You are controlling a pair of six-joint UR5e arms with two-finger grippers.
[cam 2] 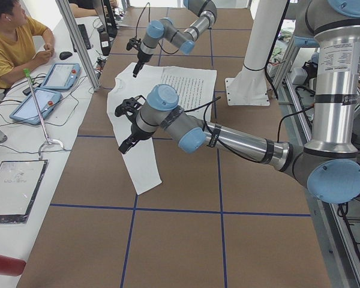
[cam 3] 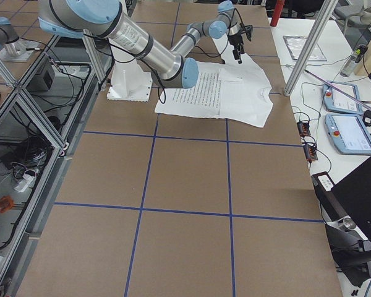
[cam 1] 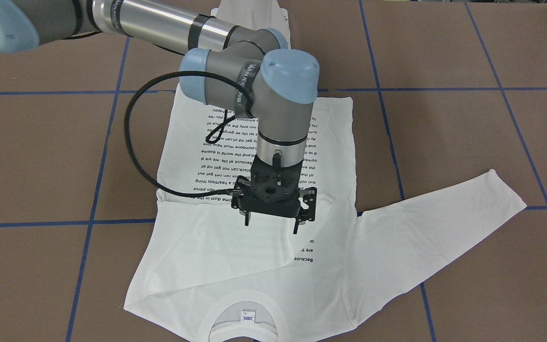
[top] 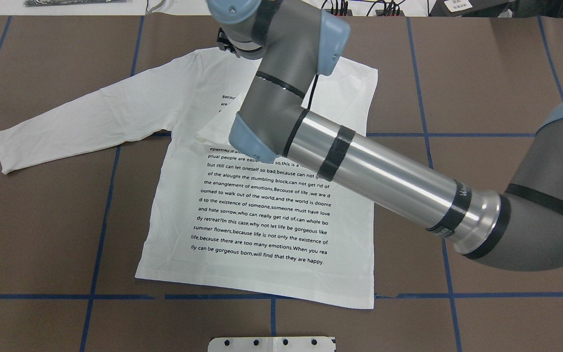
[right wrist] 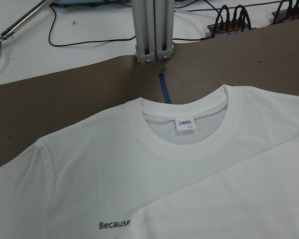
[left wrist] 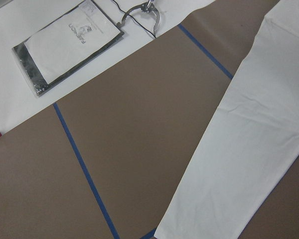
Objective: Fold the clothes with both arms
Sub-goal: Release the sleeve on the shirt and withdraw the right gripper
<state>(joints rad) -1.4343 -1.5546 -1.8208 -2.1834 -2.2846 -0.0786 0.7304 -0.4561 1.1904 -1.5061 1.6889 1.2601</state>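
One white T-shirt [top: 262, 274] lies print-up on the table [top: 482, 73], hem toward the robot's edge, a sleeve [top: 91, 115] stretched toward the left end; the right gripper [cam 1: 271, 227] hangs over its chest, prongs apart and empty; the left gripper [cam 2: 127, 129] hovers by that sleeve, empty too, open or closed I can't tell.

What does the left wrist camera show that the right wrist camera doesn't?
Only the left wrist view shows one long sleeve lying stretched flat, with a bagged sheet of paper on the white bench beyond. Only the right wrist view shows the ribbed collar with its small label, the printed word Because, and an aluminium post behind. Both show the white T-shirt on the brown table marked with blue tape.
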